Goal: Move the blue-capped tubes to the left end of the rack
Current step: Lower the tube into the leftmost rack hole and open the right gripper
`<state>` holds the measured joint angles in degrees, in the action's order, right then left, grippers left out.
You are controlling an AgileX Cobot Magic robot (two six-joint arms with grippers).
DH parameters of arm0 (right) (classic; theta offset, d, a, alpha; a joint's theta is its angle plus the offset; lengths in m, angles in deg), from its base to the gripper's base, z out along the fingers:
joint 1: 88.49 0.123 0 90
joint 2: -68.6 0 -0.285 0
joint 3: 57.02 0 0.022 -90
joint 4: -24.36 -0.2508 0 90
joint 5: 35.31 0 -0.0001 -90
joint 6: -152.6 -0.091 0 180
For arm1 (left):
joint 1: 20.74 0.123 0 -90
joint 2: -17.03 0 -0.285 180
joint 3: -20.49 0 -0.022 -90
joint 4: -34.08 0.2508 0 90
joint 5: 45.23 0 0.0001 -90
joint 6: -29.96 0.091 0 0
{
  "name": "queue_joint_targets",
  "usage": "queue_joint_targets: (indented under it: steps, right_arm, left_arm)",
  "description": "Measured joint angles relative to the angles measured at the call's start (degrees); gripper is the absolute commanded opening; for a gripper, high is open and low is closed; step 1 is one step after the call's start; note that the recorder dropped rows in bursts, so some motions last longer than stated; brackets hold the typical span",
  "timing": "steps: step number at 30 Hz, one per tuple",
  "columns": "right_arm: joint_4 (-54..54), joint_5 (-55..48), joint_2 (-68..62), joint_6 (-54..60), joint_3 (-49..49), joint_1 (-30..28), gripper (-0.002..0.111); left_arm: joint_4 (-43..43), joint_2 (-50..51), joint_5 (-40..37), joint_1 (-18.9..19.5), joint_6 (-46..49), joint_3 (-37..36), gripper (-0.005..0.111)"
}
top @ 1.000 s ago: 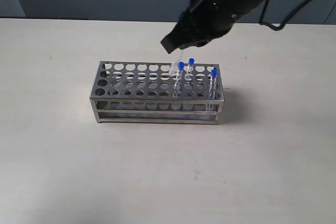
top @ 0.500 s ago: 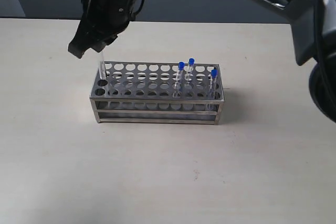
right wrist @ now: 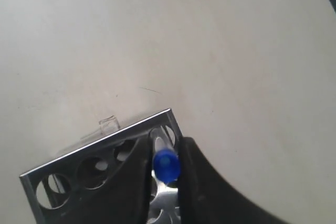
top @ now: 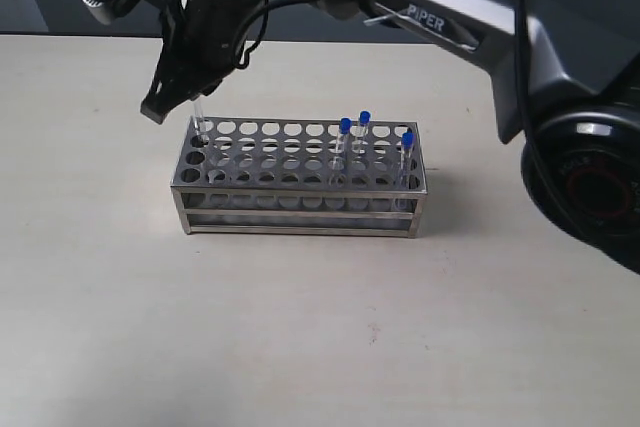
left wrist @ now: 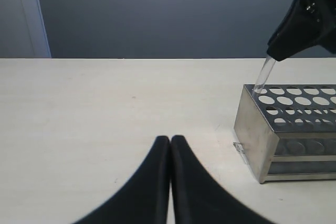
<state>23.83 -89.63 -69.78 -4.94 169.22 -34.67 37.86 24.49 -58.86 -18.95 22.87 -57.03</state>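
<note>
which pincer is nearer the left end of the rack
Right. The right pincer holds a blue-capped tube at the left-end holes of the rack; the left pincer sits shut over the table, apart from it.

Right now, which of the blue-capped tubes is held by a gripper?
The tilted tube at the rack's left end: the right gripper is shut on it, its tip at a corner hole. The other three tubes stand free near the right end.

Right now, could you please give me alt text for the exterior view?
The right claw holds a tilted clear tube, its tip at a corner hole at the left end of the steel rack. Three blue-capped tubes stand in holes near its right end.
</note>
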Motion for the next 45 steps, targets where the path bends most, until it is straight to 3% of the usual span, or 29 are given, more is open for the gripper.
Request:
queue_joint_targets:
  steps: [19, 22, 27, 30, 45]
  right_arm:
    - [-1.59, 2.43, -5.02, -5.89, 0.20, -1.97, 0.001]
    - [-1.59, 2.57, -5.01, -7.02, 0.21, -1.97, 0.009]
    - [-1.59, 2.79, -5.13, -7.48, 0.21, -1.97, 0.038]
    - [-1.59, 2.90, -5.13, -7.64, 0.21, -2.20, 0.047]
    - [-1.59, 2.87, -2.82, -10.69, 0.21, -2.20, 0.048]
  left_arm:
    - [0.00, 0.00, 0.00, 0.00, 0.00, 0.00, 0.001]
    - [0.00, 0.00, 0.00, 0.00, 0.00, 0.00, 0.001]
    - [0.00, 0.00, 0.00, 0.00, 0.00, 0.00, 0.001]
    - [0.00, 0.00, 0.00, 0.00, 0.00, 0.00, 0.001]
    - [0.00, 0.00, 0.00, 0.00, 0.00, 0.00, 0.001]
